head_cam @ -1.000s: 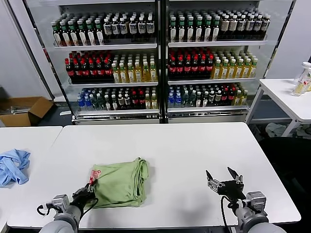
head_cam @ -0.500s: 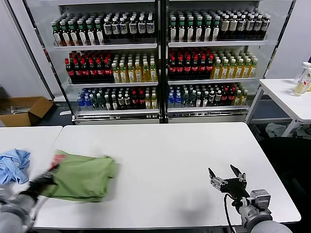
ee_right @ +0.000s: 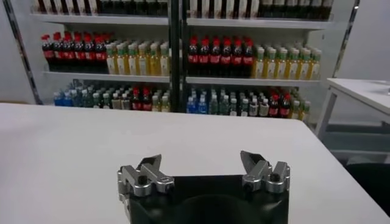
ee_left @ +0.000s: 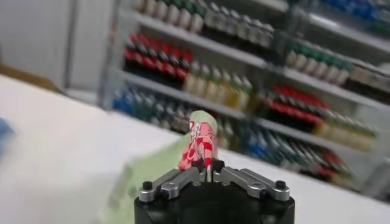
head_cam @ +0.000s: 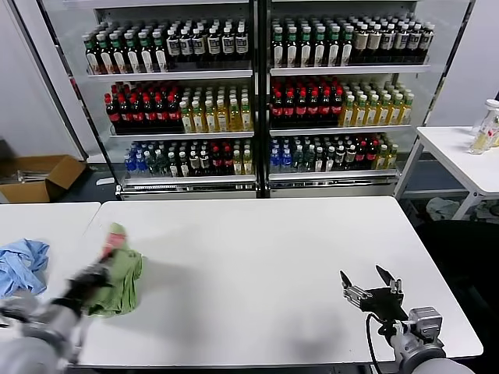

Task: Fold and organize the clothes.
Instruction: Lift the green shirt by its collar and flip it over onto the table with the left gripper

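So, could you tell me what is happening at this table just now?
The left gripper is shut on the hanging light green polo shirt with a red-and-white print, holding it at the white table's left end. A crumpled light blue cloth lies on the neighbouring table. The right gripper hovers open near the front right edge, holding nothing.

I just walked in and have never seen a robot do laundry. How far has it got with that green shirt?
Done: the light green soft polo shirt is lifted and hangs loosely. In hand: the left tool is shut on its red-and-white printed edge, carrying it near the white table's left end. Left: setting it down tidily, not yet done. The right tool waits open over the table's right side.
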Available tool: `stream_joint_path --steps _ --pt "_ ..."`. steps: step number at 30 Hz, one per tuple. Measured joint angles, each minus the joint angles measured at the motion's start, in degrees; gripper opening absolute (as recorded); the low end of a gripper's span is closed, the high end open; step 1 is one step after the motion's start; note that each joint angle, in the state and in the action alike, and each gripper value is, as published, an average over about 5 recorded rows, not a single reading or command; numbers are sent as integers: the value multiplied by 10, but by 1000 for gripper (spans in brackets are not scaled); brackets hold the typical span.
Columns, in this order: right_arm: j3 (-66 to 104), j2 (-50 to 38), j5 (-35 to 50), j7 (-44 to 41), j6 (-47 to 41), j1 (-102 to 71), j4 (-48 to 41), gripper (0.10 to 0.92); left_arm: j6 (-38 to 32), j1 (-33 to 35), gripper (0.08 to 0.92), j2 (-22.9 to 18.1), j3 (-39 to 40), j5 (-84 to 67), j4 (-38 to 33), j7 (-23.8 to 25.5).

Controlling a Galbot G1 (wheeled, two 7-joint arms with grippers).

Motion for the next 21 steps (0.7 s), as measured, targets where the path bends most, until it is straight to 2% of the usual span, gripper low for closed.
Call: stream_joint_path --steps 7,15,18,21 --pt "8 1 -3 0 0 -15 9 823 0 -34 114 -101 175 101 2 0" --pt "8 -2 -8 -2 1 -21 10 823 -15 -91 115 -190 277 161 42 -27" --pt "6 -5 -7 -4 2 -18 8 823 -25 -111 147 -215 304 179 62 -34" --pt "2 -8 -6 -6 2 -12 3 823 -38 -129 223 -231 321 192 81 -36"
